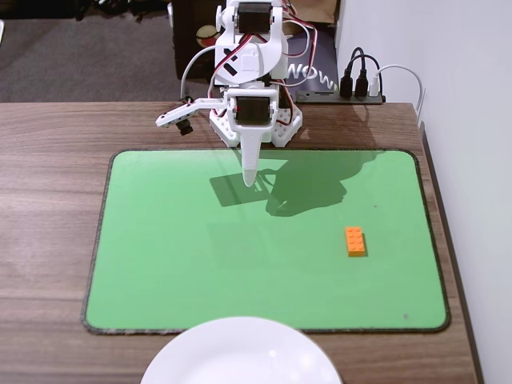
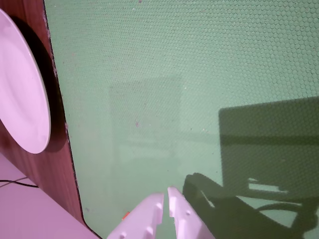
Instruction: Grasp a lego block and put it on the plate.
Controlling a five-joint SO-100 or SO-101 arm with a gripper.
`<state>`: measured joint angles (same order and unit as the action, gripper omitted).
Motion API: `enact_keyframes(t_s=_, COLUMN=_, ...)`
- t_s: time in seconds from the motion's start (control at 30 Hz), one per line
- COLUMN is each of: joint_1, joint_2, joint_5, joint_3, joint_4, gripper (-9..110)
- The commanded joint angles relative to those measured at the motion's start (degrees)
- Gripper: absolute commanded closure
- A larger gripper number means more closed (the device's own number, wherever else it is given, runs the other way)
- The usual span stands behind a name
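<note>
the large plain white round glossy plate [image 1: 240, 352] sits nearest the fixed camera, on the dark brown wooden table [image 1: 48, 208], its far rim overlapping the near edge of the flat green rectangular mat [image 1: 176, 256]. it probably waits there as a wide, easy drop target just off the working area. beyond the plate, out on the mat and towards the right in the fixed view, lies the small bright orange rectangular studded lego block [image 1: 356, 241], flat, studs up, alone and untouched, so there is room on all sides for a grasp. farther from the plate, near the mat's far edge, the white plastic two-finger end effector [image 1: 250, 180] hangs pointing down from the white arm base [image 1: 256, 120]. its fingers are nearly together and hold nothing, as the wrist view [image 2: 166, 199] confirms. the block lies well apart from the end effector, nearer the plate and to the right in the fixed view; the grasp looks not yet begun.
</note>
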<state>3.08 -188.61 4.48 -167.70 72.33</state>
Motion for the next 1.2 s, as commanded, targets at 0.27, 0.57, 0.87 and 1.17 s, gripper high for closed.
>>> enact_keyframes(t_s=0.27, joint_1=0.1, joint_2=0.1, joint_5=-0.1, joint_3=0.3, joint_4=0.3, gripper=101)
enact_keyframes(t_s=0.57, joint_1=0.1, joint_2=0.1, joint_5=-0.1, joint_3=0.3, joint_4=0.3, gripper=101)
enact_keyframes(t_s=0.87, joint_1=-0.2, joint_2=0.1, joint_5=0.0, joint_3=0.3, joint_4=0.3, gripper=101)
enact_keyframes(t_s=1.17, joint_1=-2.7, joint_2=0.1, joint_5=1.8, joint_3=0.3, joint_4=0.3, gripper=101)
